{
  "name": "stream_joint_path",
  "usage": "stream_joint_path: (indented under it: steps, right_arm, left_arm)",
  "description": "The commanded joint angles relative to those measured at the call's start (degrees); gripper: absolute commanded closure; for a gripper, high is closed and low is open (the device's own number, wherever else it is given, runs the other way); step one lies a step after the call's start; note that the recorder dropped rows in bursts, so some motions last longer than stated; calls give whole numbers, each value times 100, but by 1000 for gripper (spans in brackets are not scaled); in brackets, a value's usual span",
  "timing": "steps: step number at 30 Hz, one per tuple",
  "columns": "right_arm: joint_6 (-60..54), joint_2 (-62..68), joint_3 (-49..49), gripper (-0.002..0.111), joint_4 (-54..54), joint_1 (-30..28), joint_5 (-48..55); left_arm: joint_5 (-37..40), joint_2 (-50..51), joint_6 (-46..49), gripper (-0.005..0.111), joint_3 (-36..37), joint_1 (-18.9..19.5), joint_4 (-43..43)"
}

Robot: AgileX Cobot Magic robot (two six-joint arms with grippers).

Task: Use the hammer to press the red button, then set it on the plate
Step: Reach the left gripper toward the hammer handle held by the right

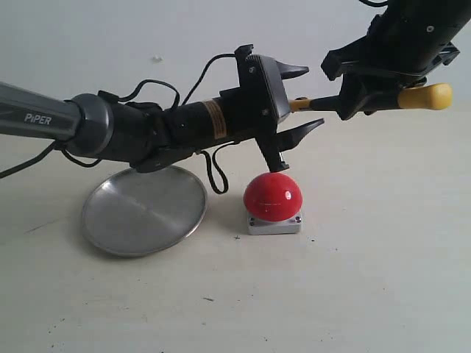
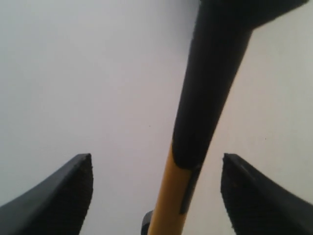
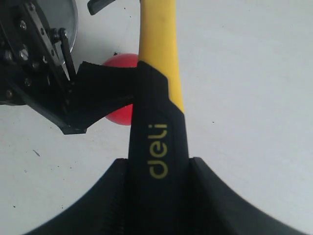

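The hammer [image 1: 309,104] hangs level above the table, well above the red button [image 1: 273,197]. My right gripper [image 1: 355,99] is shut on the black grip, with the yellow tip [image 1: 428,95] sticking out behind it. In the right wrist view the handle [image 3: 157,122] sits clamped in that gripper [image 3: 159,161], above the red button [image 3: 120,61]. My left gripper [image 1: 300,101] stands open around the yellow shaft near the head, without touching it. The left wrist view shows the handle [image 2: 210,98] between that gripper's [image 2: 156,159] spread fingers [image 2: 58,196]. The plate [image 1: 143,209] lies left of the button.
A black cable [image 1: 215,173] droops from the left arm [image 1: 110,129] over the plate's right edge. The button's grey base [image 1: 274,223] rests on the pale table [image 1: 368,279]. A white wall [image 1: 147,37] stands behind.
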Motion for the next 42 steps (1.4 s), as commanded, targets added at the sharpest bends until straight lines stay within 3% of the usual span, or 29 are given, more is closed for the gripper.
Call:
stream_joint_path:
  steps: [1,8,21,32,35,42]
  right_arm:
    - [-141,-124,-110,108,176,-15,-306]
    - [-140,-124,-110,108,200,-15,-306]
    - [-202,-124,-110,108,202,-15,-283]
    - [-200,-124,-110,108,191,-15,-283]
    - [-200,-124,-110,108,191,-15,-272]
    - [-200,-124,-110,108,215,-15,-261]
  left_arm:
    - [87,66,1,47,-30,-75,-116]
    - [540,135,1,47,-30,-75,-94]
    - [447,123,15,49,-52,-78,-94]
    - [545,113,15,88,-52,-78,-173]
    - [570,113,15,107,-52,-78,-173]
    - [570,113,476,107,-52,-78,-348]
